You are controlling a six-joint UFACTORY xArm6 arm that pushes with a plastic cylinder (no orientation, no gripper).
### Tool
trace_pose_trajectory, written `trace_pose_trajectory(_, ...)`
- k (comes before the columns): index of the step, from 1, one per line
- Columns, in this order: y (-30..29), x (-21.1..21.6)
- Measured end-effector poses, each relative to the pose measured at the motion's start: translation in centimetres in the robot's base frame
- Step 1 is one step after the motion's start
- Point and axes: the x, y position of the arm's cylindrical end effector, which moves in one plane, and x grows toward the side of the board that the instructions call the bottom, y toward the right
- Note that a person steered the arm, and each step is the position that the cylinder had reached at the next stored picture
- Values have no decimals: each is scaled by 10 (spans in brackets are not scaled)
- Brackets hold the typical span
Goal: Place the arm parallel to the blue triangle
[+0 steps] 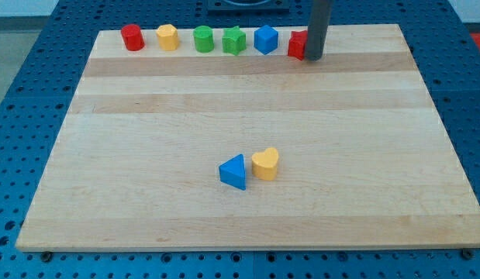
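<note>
1. My tip sits at upper right of the frame, touching or just beside the red block. No claw on this rig, so nothing to open or close.
2. Blue triangle is at lower centre of the board, touching the yellow heart on its right.
3. It looks light, rigid and likely slides easily. There is nothing to grip; approach from its free left side to avoid nudging it.

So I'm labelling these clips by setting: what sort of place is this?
Probably a robotics lab bench. A wooden board lies on a blue perforated table, small coloured blocks such as the blue triangle sit on it, and my tip rests by the red block.
</note>
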Motion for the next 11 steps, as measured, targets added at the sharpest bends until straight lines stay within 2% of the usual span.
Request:
trace_pose_trajectory(5, 2, -22)
trace_pose_trajectory(6, 17, 3)
trace_pose_trajectory(7, 7, 33)
trace_pose_trajectory(10, -194, 119)
trace_pose_trajectory(11, -243, 168)
